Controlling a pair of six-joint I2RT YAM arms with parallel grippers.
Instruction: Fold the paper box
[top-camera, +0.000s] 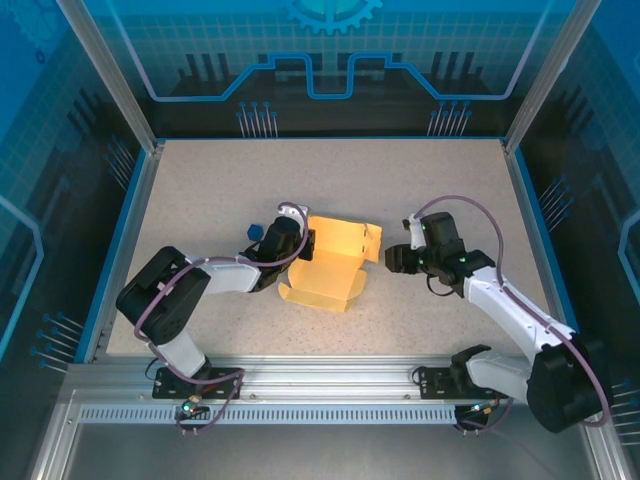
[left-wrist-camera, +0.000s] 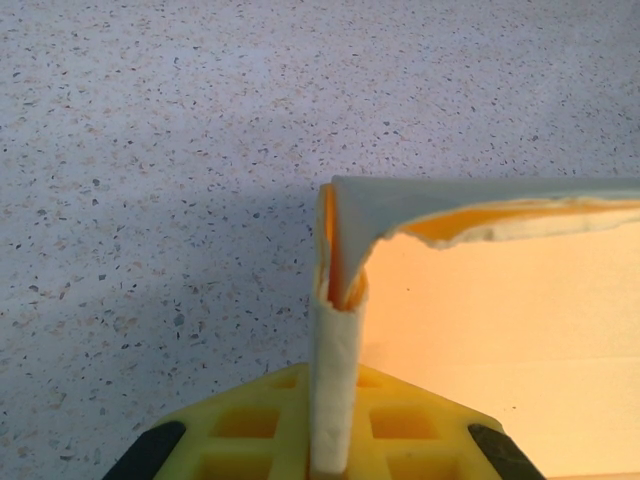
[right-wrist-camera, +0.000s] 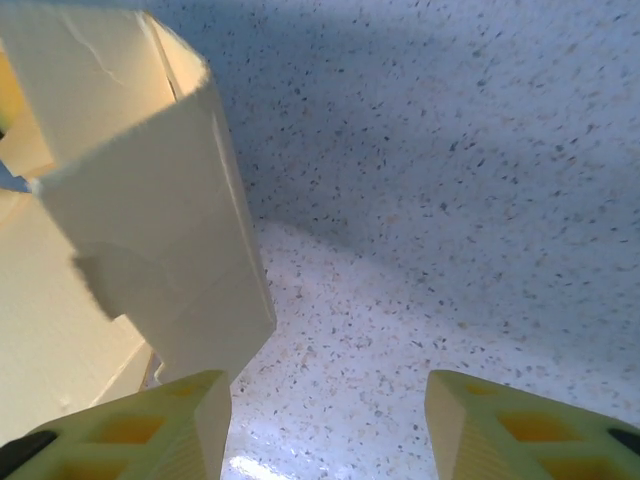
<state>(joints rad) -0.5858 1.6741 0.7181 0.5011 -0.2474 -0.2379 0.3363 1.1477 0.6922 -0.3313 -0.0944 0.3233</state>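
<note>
From above, the paper box (top-camera: 330, 268) sits mid-worktop (top-camera: 200, 180): pale yellow card, half raised, flaps loose. The left fingers (top-camera: 302, 243) are at its left wall, the right fingers (top-camera: 395, 262) just off its right. Left wrist: fingers clenched on a thin upright wall. Right wrist: fingers released, a notched flap beside one.

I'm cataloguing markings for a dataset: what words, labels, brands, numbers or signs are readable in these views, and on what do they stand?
None can be read.
The pale yellow card paper box is blank on every face that shows.
The blue backdrop panel carries a gear graphic and circuit-style lines, no lettering.
The speckled tabletop bears no marks.
</note>
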